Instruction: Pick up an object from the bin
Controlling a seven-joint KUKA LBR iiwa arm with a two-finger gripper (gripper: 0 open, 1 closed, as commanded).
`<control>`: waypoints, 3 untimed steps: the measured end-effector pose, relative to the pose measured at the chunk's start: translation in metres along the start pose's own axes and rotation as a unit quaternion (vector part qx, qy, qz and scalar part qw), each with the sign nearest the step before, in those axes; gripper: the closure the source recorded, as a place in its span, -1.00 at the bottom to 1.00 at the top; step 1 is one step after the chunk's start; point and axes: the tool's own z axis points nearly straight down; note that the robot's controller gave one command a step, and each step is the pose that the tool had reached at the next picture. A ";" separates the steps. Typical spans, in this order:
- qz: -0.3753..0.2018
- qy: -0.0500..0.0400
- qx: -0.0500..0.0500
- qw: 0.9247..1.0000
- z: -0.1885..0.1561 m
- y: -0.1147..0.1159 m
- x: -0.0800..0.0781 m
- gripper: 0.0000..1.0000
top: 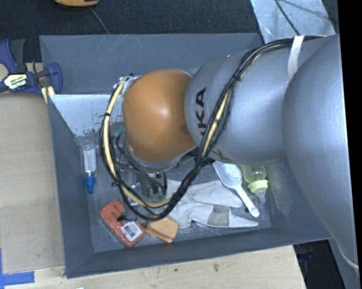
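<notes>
- The grey metal bin [155, 49] holds a few loose things, most of them along its near wall, around a crumpled white cloth [204, 204].
- The arm [259, 103] reaches in from above the cloth. Its orange dome cover [157, 114] sits up and to the left of the cloth, with yellow and black cables [111, 149] looping around the dome.
- The pincer [149, 185] hangs under the dome, low in the bin and just left of the cloth's left edge. The dome and cables hide it too much to tell whether it is released or clenched, and nothing can be made out in its grip.
- Nearest to the pincer is a flat orange packet with a barcode label [122, 223], lying left of the cloth and slightly below its left end.
- A tan, rounded wooden piece [163, 229] lies between that packet and the cloth, touching the cloth's lower left corner.
- A white plastic spoon [237, 183] lies slantwise across the cloth's right part.
- A yellow-green bottle [257, 178] stands just right of the spoon, at the cloth's right end.
- A clear tube with a blue tip [89, 168] lies well to the left of the cloth, upright in the view and apart from the other things.
</notes>
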 end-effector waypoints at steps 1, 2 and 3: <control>0.002 -0.004 -0.001 1.000 -0.005 -0.001 -0.002 -1.00; 0.035 -0.006 -0.002 0.999 0.059 0.013 0.017 -1.00; 0.053 -0.003 -0.001 0.999 0.070 0.012 0.028 -1.00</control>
